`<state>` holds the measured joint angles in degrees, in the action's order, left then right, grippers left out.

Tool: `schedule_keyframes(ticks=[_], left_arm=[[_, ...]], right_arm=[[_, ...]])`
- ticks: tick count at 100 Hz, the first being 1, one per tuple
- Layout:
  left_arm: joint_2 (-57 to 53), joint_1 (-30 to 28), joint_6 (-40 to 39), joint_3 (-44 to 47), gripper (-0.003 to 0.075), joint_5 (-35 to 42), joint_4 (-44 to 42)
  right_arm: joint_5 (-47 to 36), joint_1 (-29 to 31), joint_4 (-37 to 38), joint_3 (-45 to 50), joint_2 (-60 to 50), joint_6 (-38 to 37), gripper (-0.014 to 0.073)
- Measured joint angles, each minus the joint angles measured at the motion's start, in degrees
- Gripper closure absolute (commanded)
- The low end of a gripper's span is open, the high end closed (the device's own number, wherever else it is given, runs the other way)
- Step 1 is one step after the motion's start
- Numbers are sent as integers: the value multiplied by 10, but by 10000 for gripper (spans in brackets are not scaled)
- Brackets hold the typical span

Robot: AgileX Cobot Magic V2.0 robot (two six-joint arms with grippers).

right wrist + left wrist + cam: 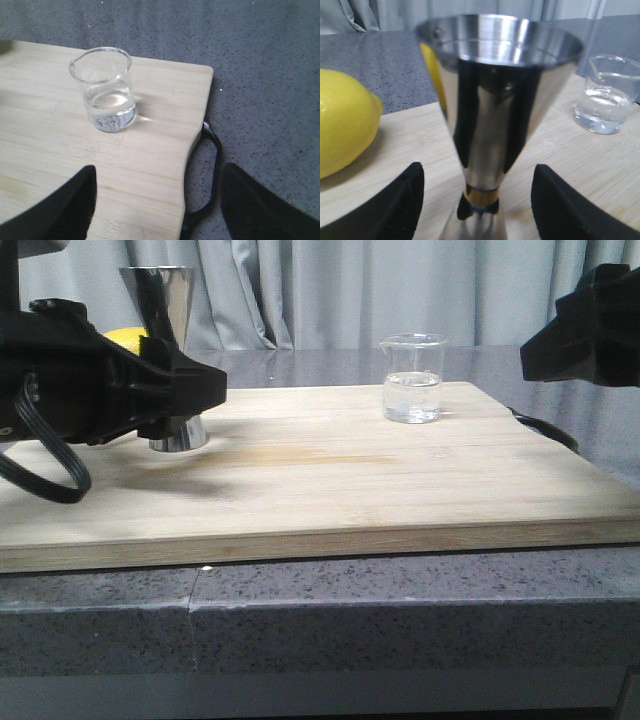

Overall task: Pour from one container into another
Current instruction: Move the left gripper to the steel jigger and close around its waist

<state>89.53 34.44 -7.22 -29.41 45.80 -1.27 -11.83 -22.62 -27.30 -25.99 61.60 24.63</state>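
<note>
Honestly the left gripper [477,200] sits with jaws apart around the jigger [490,130] on the board [330,490], so a lopsided close could tip it, while the right gripper [157,205], also spread, hangs well short of the half-full beaker [106,90].

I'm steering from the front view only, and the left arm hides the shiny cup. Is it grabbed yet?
Observer: Not yet. The left gripper has its jaws open on either side of the steel jigger, at its waist, with gaps on both sides.
Operator: What's the yellow thing behind it?
Observer: A whole lemon, right beside the jigger.
Operator: And the other arm?
Observer: The right gripper has open jaws too. The glass beaker stands ahead of them, not touched.
</note>
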Motion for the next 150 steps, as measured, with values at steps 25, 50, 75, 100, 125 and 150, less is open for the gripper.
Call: schedule_keyframes(ticks=[25,50,75,100,125,150], left_arm=[[0,0,1,0,428,1,7],[0,0,1,0,537,8,7],[0,0,1,0,644,22,7],[0,0,1,0,739,34,-2],[0,1,-33,0,739,34,-25],[0,1,-60,-31,739,-30,-71]], right_arm=[[-1,0,0,0,0,0,123],[-1,0,0,0,0,0,123],[-1,0,0,0,0,0,123],[-11,-7,0,0,12,0,123],[-98,-67,12,-1,64,0,122],[-161,-80,15,-1,110,0,122]])
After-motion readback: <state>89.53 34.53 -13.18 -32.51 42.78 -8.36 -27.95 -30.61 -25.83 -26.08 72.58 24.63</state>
